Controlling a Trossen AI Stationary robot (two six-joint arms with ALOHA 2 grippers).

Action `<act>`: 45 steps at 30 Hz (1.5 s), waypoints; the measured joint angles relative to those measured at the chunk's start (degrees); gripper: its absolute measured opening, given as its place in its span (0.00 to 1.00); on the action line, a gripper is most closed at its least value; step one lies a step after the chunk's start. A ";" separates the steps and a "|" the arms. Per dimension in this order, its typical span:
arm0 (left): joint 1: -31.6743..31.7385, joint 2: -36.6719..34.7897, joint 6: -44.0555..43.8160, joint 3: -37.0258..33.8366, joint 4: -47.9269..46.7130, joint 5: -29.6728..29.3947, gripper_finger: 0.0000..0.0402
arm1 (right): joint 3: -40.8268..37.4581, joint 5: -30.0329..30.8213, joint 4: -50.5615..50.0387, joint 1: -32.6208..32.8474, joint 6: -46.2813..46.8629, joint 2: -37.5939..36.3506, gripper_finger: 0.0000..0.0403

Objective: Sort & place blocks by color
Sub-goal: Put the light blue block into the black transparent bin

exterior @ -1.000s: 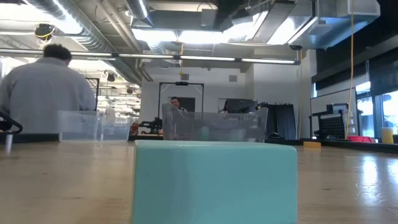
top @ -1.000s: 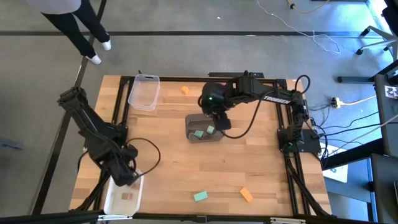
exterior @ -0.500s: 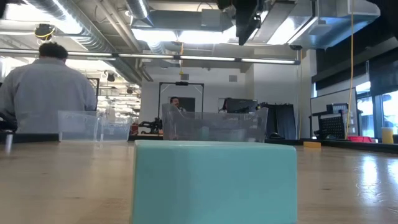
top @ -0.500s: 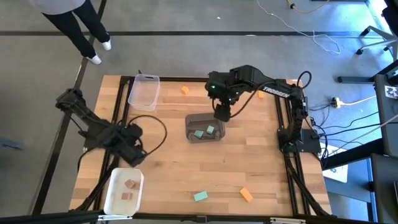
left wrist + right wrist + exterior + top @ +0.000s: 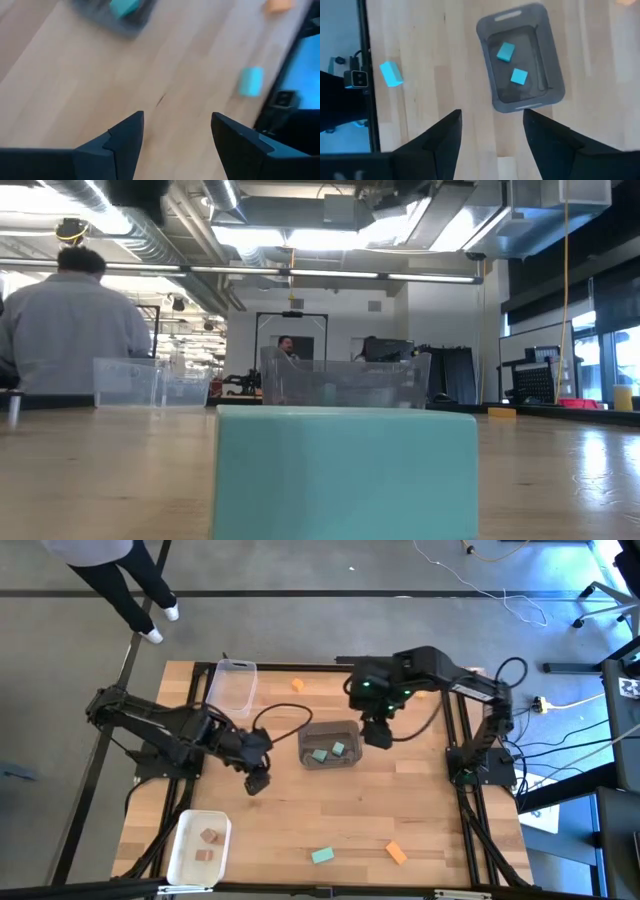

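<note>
At the near left corner of the worktop (image 5: 400, 810) sits a white bin (image 5: 198, 848) with two tan blocks (image 5: 207, 844) lying in it. The left pincer (image 5: 256, 780), which a second ago hung right over that bin, has swung away toward the middle; it now hovers over bare wood just left of the grey bin (image 5: 330, 745), with its fingers spread wide and nothing between them. At the far left edge a clear bin (image 5: 231, 688) is unchanged, and an orange block (image 5: 297, 685) lies beside it on the wood.

The grey bin in the centre holds two teal blocks (image 5: 328, 752), as before. The right pincer (image 5: 381, 734), which a second ago was over this bin, has pulled back to the right and now hangs just past the bin's right end, fingers wide apart and empty.

Along the near edge a teal block (image 5: 322, 856) and, to its right, another orange block (image 5: 396, 853) lie on the worktop where they lay earlier, well apart from both pincers. Beyond the far left corner a person (image 5: 120, 575) stands on the floor.
</note>
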 joint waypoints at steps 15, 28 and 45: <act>-0.62 15.33 3.51 0.03 20.94 7.01 0.56 | -23.89 3.55 0.02 11.52 -5.60 -21.51 0.53; -11.90 33.94 6.03 16.14 24.59 3.65 0.56 | -46.90 3.50 15.06 21.77 -0.91 -36.39 0.53; -17.10 48.49 3.28 21.73 29.79 -2.59 0.56 | -48.65 3.58 21.59 22.46 -1.07 -36.54 0.53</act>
